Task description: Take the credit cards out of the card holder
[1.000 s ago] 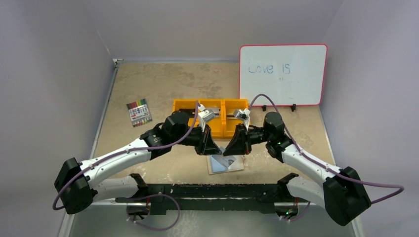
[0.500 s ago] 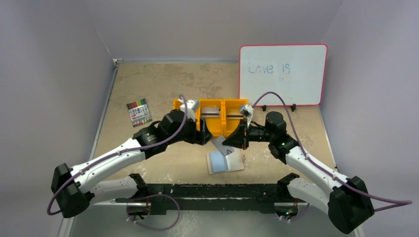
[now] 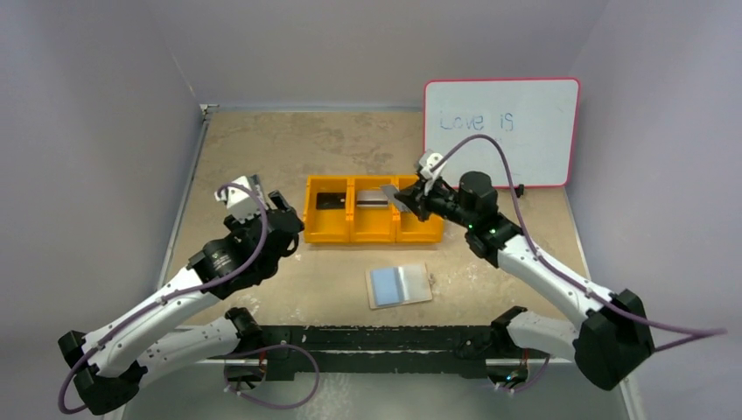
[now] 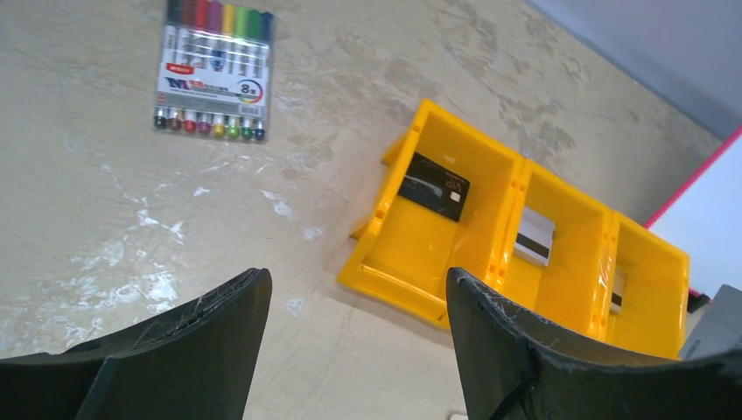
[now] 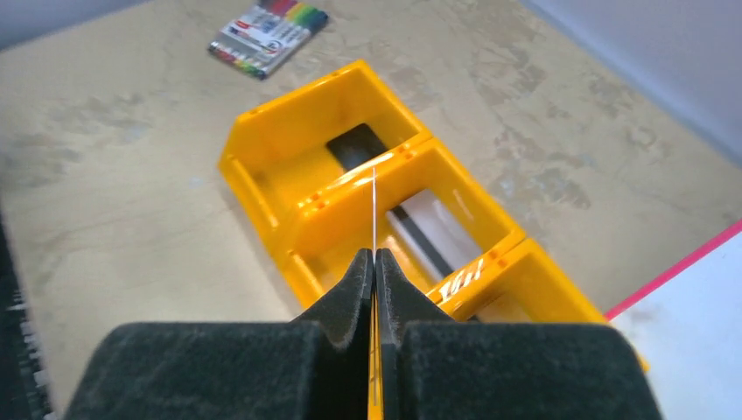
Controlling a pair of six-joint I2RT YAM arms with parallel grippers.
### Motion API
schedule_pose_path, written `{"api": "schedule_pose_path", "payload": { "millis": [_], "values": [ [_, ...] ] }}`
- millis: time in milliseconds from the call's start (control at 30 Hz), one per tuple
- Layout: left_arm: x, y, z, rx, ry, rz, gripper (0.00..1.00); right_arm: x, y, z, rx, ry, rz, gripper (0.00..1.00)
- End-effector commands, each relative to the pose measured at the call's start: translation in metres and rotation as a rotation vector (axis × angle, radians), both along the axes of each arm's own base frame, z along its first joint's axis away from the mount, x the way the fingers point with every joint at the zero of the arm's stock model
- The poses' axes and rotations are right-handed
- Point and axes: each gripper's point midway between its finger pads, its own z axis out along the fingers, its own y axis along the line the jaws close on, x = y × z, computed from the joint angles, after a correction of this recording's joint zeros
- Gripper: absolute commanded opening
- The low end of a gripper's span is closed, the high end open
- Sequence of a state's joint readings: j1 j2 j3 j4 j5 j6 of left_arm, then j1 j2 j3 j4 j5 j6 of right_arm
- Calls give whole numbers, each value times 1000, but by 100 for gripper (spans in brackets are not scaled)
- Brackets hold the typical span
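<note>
Over the tray point(image 3: 350, 234) the right gripper point(image 5: 374, 255) pinches a card point(image 5: 374, 206) edge-on, holder point(image 3: 400, 285) lying open at the tray's 6 o'clock, left gripper point(image 4: 357, 280) spread at 9; best clear the divider point(image 5: 359, 179), tip the card flat, release low.
</note>
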State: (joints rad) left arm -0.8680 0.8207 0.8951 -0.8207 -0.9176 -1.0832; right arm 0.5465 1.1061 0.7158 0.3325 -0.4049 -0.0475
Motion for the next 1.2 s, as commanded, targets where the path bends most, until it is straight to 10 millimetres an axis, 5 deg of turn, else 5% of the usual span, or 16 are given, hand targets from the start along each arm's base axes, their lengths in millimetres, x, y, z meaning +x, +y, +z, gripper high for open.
{"api": "schedule_pose_path", "payload": {
  "millis": [0,300,533,1167],
  "values": [
    [-4,23,-3,20,-35,99,73,34,15,9,-205,-223,-37,0],
    [-12,14,-17,6,38,35,75,68,66,-18,-373,-221,-5,0],
    [-19,19,-23,-1,41,15,76,77,69,-56,-533,-222,43,0],
    [-25,29,-16,-14,27,40,76,100,73,-110,-762,-259,134,0]
  ]
}}
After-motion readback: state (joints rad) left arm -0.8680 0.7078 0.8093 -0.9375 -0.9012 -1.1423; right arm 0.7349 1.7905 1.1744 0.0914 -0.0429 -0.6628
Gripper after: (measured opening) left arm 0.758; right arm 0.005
